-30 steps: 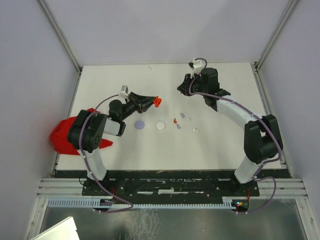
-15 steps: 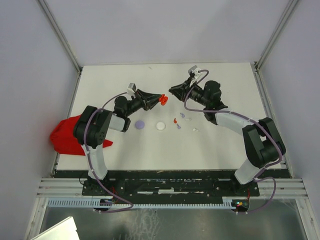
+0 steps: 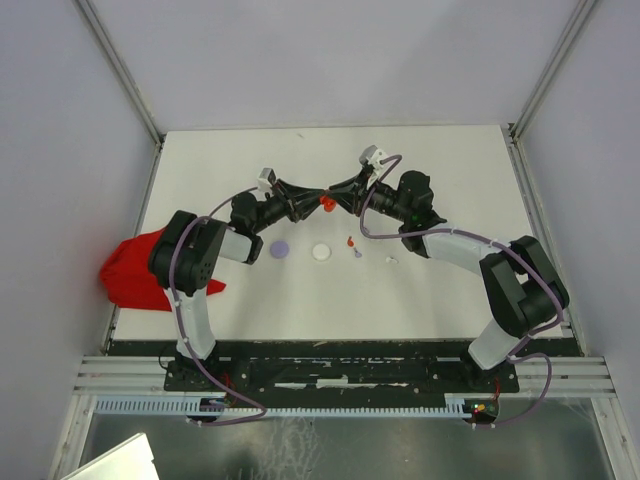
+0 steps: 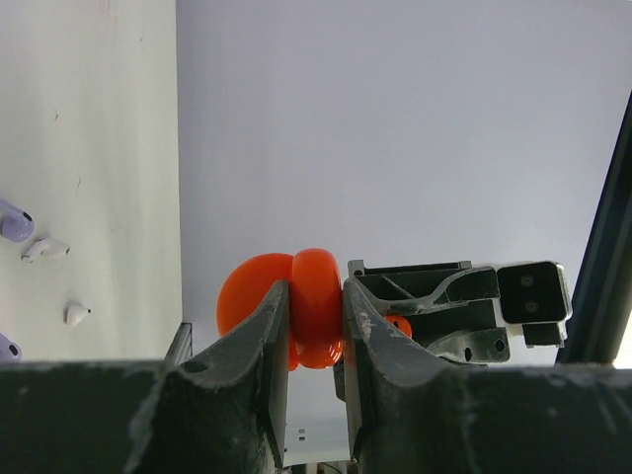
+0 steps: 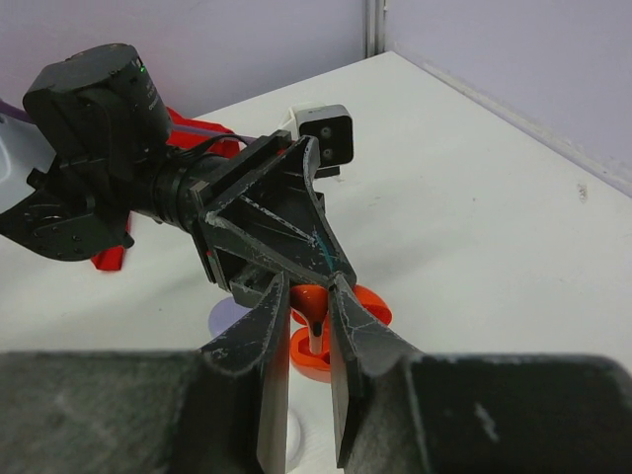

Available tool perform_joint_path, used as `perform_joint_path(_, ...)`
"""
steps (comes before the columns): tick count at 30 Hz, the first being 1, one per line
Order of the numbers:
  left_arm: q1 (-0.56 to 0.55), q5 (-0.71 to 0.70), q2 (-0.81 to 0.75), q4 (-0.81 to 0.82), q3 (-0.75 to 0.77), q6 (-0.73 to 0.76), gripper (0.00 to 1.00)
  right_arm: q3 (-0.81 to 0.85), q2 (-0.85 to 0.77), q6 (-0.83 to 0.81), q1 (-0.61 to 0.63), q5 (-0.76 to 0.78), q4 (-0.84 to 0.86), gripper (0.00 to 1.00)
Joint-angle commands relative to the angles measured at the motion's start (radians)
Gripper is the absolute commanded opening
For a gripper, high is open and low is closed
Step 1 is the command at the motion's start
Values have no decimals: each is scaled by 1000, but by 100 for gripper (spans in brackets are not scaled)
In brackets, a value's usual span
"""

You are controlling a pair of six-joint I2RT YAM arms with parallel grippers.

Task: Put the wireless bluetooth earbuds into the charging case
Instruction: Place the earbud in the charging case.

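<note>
Overhead; close wrist views sharing case (image 4: 252, 296)

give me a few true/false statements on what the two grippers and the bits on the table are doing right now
1. The left gripper clamps a red charging case, held off the table. True.
2. The right gripper is open and empty. False: it pinches a small red earbud right at the case.
3. In the top view, the white disc lies left of the lilac disc. False: the lilac disc is on the left.
4. A red cloth sits at the table's left edge. True.
5. A white earbud lies loose on the table. True.
</note>
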Motion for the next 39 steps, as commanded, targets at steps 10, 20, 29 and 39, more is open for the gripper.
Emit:
perform_joint_path(10, -4, 39, 9, 114, 22, -110, 3, -1, 0, -62, 3, -36, 38, 2)
perform_joint_path(20, -7, 41, 9, 135, 24, -128, 3, 4, 15, -62, 5, -41, 39, 2)
perform_joint_path(29, -9, 40, 16, 139, 35, -134, 3, -1, 15, -65, 7, -48, 32, 2)
perform_joint_path(39, -9, 36, 21, 167, 36, -158, 3, -2, 16, -71, 6, -42, 21, 2)
